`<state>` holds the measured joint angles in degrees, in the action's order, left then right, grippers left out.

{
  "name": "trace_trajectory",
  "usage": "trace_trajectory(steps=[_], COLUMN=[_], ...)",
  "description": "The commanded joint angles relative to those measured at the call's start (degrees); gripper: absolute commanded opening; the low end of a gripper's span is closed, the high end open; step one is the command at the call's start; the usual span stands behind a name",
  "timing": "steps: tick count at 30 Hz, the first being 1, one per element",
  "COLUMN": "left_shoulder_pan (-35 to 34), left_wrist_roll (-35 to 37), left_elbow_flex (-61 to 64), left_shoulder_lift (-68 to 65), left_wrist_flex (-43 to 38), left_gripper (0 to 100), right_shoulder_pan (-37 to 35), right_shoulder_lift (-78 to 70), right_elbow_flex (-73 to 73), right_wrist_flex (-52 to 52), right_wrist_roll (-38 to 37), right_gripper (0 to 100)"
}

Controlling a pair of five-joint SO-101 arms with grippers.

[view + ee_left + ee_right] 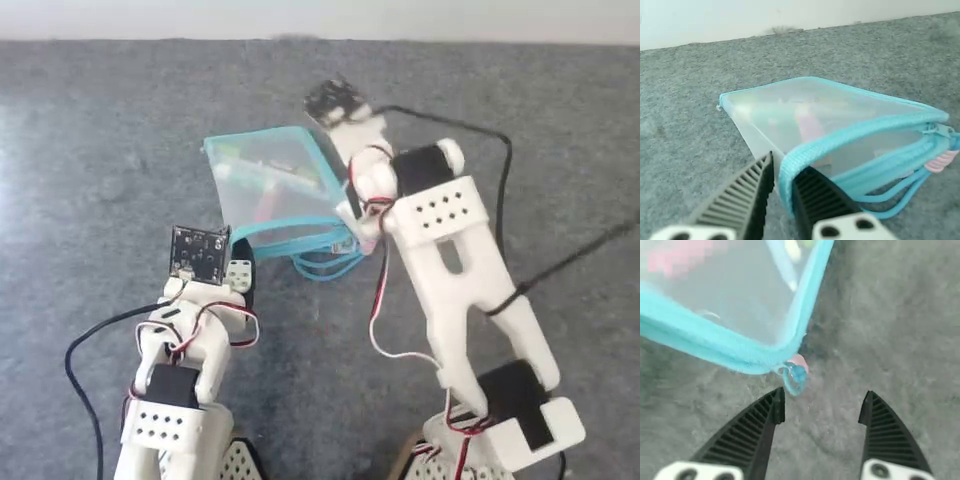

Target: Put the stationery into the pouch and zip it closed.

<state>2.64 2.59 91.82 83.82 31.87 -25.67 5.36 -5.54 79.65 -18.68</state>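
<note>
Lighting bright, diffuse, even across the table [100, 150]. Shadows soft and faint; a darker patch lies on the table just beside the pouch [715, 305] edge in the right wrist view. Wall [740, 20] band reads washed-out white.

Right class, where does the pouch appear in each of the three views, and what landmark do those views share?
High view: the pouch sits just above the picture's centre.
Left wrist view: the pouch lies just beyond the left hand, which grips its edge.
Right wrist view: a corner of the pouch lies ahead of the open right hand.
Shared landmark: the blue zip band.
</note>
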Motion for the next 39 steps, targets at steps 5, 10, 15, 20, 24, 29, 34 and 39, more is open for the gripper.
trace_trajectory(steps=[5,10,15,20,24,29,34,39], left_shoulder_pan=[0.53,0.62,0.44,0.18,0.18,0.35,0.62,0.62], left_wrist_roll=[-0.18,-0.18,-0.18,-0.18,-0.18,-0.18,-0.18,-0.18], left_elbow_flex=[-1.45,-1.54,-1.54,-1.54,-1.54,-1.54,-1.54,-1.54], left_shoulder_lift=[0.62,0.79,0.62,0.62,0.62,0.62,0.62,0.62], left_wrist_flex=[-1.14,-1.14,-1.05,-1.05,-1.05,-1.05,-1.05,-1.05], left_gripper=[1,1,1,1,1,1,1,1], right_shoulder_pan=[-0.57,-2.33,-2.51,-2.51,-3.12,-5.93,-5.85,-5.85], right_shoulder_lift=[21.49,32.13,30.64,27.74,26.15,23.69,17.71,15.34], right_elbow_flex=[-23.47,-35.25,-38.95,-39.3,-39.3,-39.3,-37.1,-32.79], right_wrist_flex=[-11.38,-19.91,-27.03,-28.35,-28.44,-32.04,-35.21,-34.07], right_wrist_roll=[1.14,6.51,3.78,3.43,5.27,7.3,7.21,7.56], right_gripper=[24.8,25.1,25.1,25.2,25.2,25.2,24.9,20.7])
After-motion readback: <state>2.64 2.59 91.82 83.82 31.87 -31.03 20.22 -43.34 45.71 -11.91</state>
